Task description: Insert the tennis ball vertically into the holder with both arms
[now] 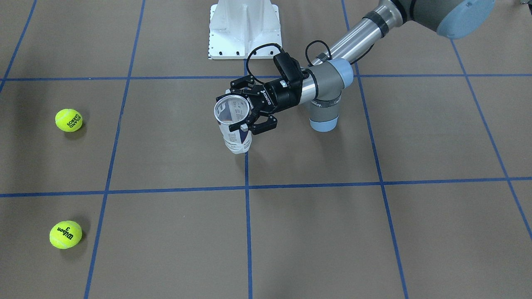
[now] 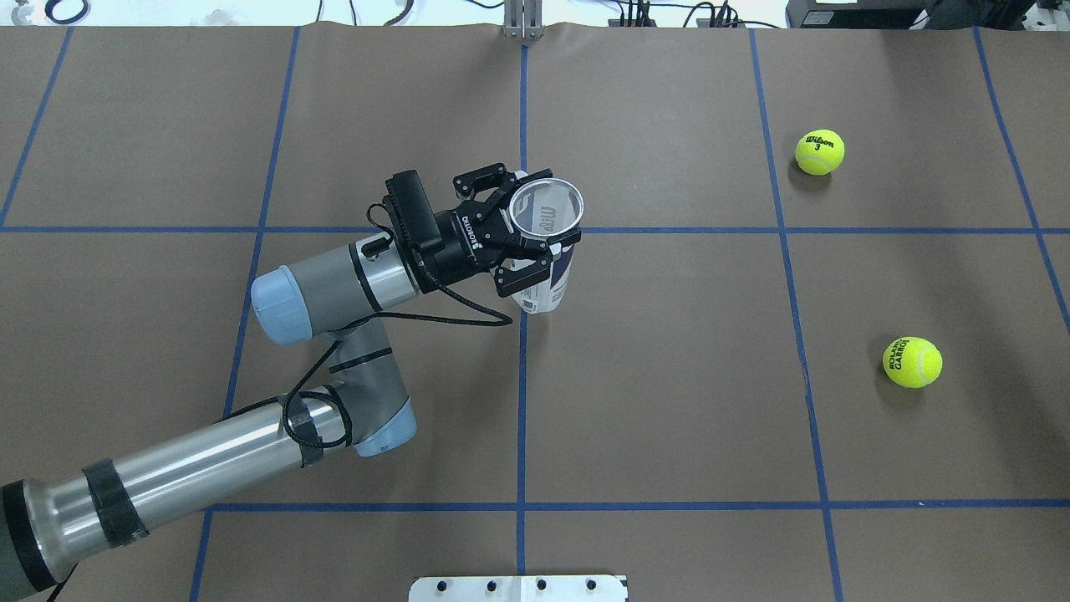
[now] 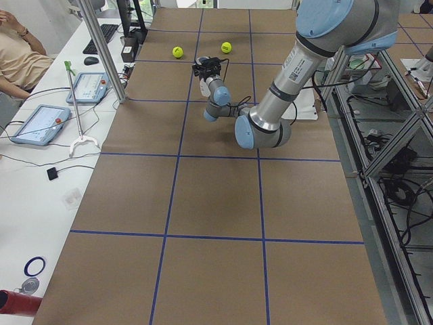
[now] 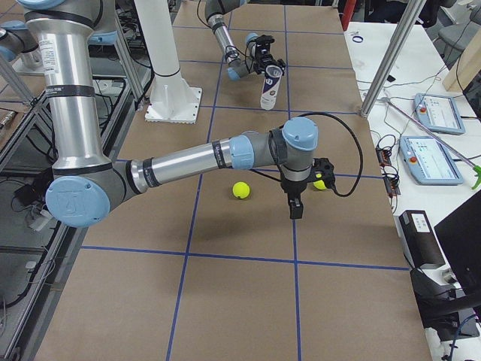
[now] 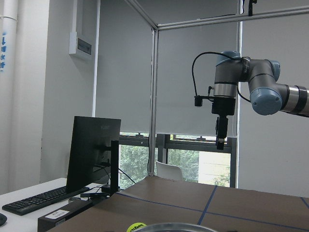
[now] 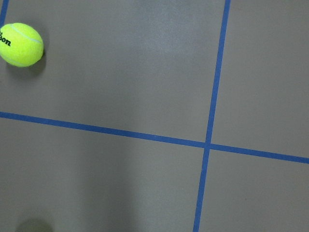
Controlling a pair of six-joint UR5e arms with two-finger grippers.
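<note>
The holder (image 1: pixel 235 137), a clear can with a metal rim and a white and navy label, is upright near the table's middle. My left gripper (image 2: pixel 533 232) is shut on the holder (image 2: pixel 547 284) just under its open rim. Two yellow tennis balls lie on the table: a Wilson ball (image 2: pixel 819 152) and a Roland Garros ball (image 2: pixel 912 362). My right gripper (image 4: pixel 294 209) points down above the table near both balls. It also shows in the left wrist view (image 5: pixel 220 140), where I cannot tell if it is open. The right wrist view shows the Wilson ball (image 6: pixel 21 44).
The white pedestal (image 1: pixel 244 29) stands at the robot's side of the table. Blue tape lines grid the brown surface. A side desk with tablets (image 4: pixel 436 113) and a metal post (image 4: pixel 391 60) runs along the far side, where a person (image 3: pixel 20 57) sits.
</note>
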